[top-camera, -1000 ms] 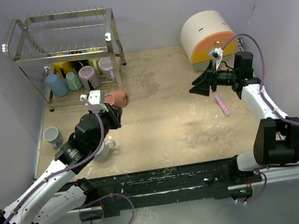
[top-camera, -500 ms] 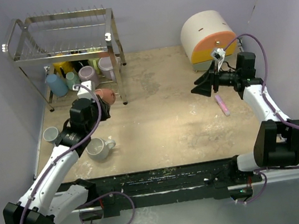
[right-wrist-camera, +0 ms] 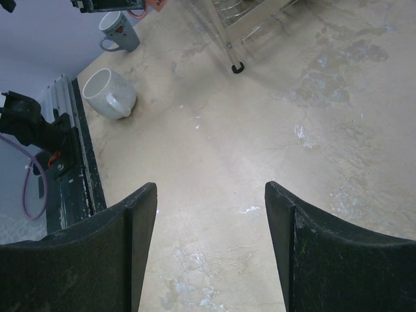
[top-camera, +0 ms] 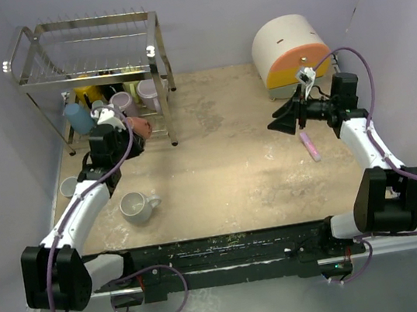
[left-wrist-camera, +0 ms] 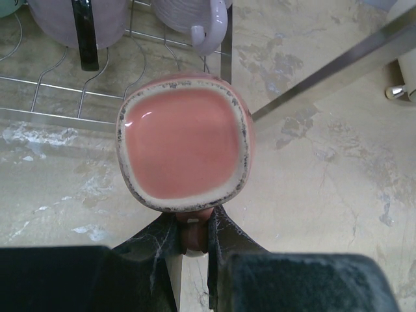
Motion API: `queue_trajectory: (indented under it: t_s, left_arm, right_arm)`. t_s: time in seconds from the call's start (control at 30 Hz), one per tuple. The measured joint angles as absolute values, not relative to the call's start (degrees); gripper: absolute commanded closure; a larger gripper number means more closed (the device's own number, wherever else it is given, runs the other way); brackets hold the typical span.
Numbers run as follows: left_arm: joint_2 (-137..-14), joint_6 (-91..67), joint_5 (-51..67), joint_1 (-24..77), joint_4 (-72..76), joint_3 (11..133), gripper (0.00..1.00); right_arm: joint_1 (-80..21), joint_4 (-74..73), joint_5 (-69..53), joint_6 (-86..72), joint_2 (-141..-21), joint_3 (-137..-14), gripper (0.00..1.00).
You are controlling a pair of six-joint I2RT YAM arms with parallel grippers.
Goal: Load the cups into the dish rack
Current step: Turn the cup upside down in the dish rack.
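- Left end effector [left-wrist-camera: 194,229] is pinched tight on the handle of the salmon mug [left-wrist-camera: 184,141]. Its fingers [left-wrist-camera: 224,237] press in from either side, and the mug lies on its side with one flat end towards the wrist camera.
- Right end effector [right-wrist-camera: 209,192] has its fingers spread wide with nothing between them, above bare worktop [top-camera: 234,168] on the right.
- Nearest the arm bases, a white mug [top-camera: 138,207] stands upright on the worktop, left of centre.
- Further back, a grey-blue mug [top-camera: 69,187] stands at the left edge.
- On the right, a pink stick [top-camera: 311,145] lies flat, near the right end effector.
- Beyond the white mug, the salmon mug sits at the front edge of the dish rack [top-camera: 84,61], at its lower tier and just beside the right front post. I cannot tell whether it touches the wire.
- Inside that lower tier stand a blue mug [top-camera: 77,118], a lavender mug [top-camera: 122,104] and a pale lavender mug [top-camera: 148,94], with a yellow mug [top-camera: 87,92] behind them.
- At the far right stands a cream-and-orange drawer box [top-camera: 291,49].
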State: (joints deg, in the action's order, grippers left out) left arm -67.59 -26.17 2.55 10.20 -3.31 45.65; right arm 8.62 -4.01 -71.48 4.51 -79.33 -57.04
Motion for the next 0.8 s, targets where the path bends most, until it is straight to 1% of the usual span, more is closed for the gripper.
queue_trajectory:
  t_s: [0.47,0.8]
  left_arm:
    - [-80.8,-27.4,4.7,7.4,2.1,51.7,1.0]
    - [-87.6,-28.1,5.9,6.8,2.7,55.6,1.0]
  right_arm:
    - [8.9,-4.1,-71.5,4.8,-79.3,-57.0,0.31]
    - [9.2,-4.3,-71.5,5.0,-79.3,-57.0,0.31]
